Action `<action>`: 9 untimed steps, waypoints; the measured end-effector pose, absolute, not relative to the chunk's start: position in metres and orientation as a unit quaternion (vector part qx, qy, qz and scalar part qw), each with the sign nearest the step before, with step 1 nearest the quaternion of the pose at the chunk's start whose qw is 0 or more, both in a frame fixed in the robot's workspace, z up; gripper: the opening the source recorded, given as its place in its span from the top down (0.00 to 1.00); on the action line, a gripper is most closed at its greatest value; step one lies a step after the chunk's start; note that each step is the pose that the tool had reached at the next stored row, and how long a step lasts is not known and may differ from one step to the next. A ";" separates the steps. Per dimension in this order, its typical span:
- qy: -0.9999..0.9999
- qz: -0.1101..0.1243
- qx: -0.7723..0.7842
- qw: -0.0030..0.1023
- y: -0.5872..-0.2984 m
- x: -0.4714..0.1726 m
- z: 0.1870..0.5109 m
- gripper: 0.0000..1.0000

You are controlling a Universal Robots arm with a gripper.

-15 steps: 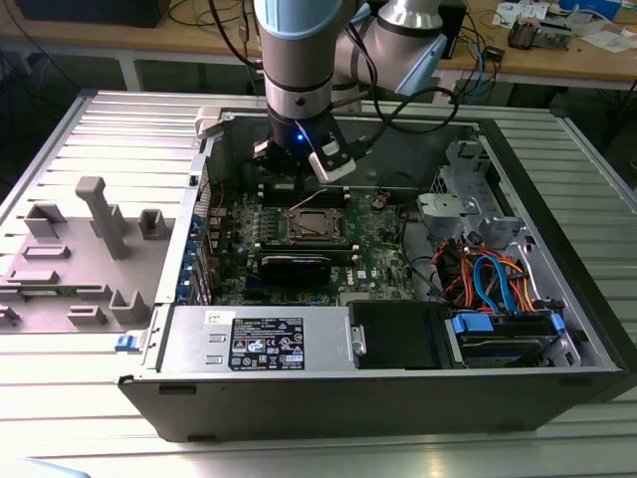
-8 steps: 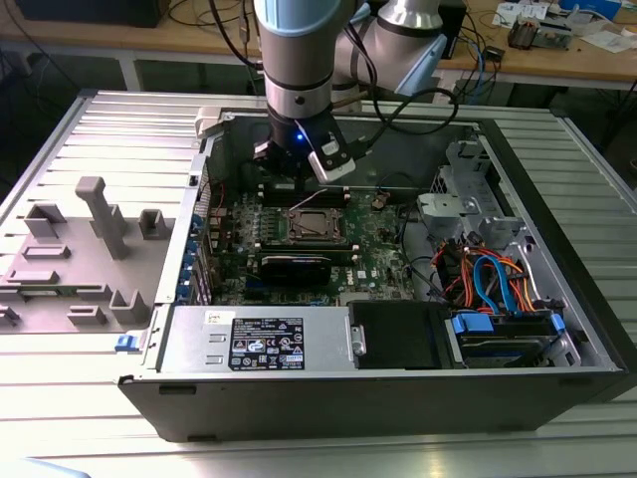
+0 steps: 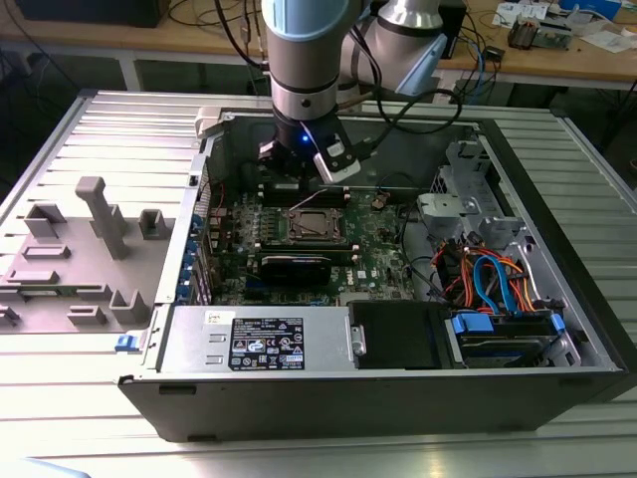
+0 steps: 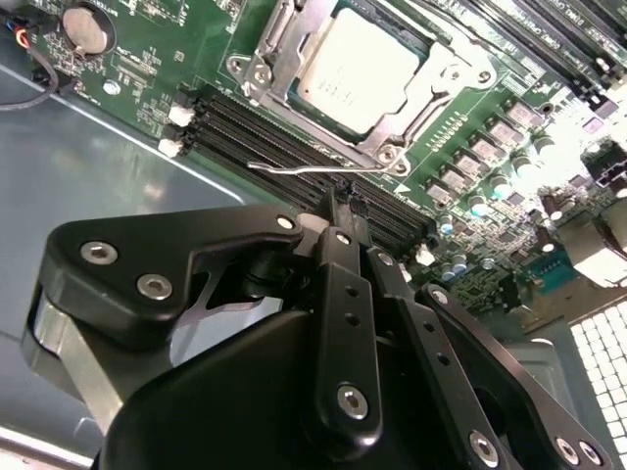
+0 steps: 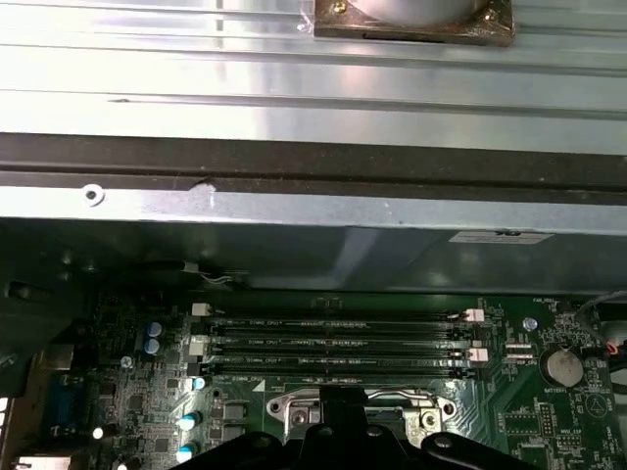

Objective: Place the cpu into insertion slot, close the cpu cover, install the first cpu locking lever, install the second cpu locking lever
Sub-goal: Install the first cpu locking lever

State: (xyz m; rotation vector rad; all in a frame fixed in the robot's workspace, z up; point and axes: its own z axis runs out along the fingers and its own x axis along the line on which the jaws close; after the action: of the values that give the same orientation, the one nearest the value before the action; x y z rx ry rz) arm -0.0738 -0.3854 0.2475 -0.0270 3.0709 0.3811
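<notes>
A ribbed metal worktop (image 3: 70, 418) carries an open computer case (image 3: 398, 403) lying on its side. A grey moulded fixture (image 3: 105, 214) stands on the worktop at the exterior view's left, apart from the case. The arm (image 3: 304, 60) comes down into the far part of the case, over the green circuit board (image 3: 383, 254).

The insertion slot (image 3: 290, 229) sits near the middle of that board. The cpu (image 4: 358, 73) lies flat inside it, silver top up. The cpu cover (image 4: 428, 103) is down around the chip, which shows through its window.

In the second wrist view the hand (image 4: 335, 201) hangs above the long black memory slots (image 4: 265, 137), just beside the socket. Its fingers (image 4: 343, 294) are drawn together, their tips right at a thin metal locking lever (image 4: 294, 168) that juts out along the socket's edge. They do not pinch the lever. A round coin battery (image 4: 86, 27) sits on the board, well apart from the hand.
</notes>
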 end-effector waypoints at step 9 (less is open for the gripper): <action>0.991 0.130 -0.009 0.024 -0.385 -0.073 0.239 0.89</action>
State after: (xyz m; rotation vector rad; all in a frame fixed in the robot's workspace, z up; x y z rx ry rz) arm -0.0731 -0.3846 0.2387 -0.0266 3.0682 0.4022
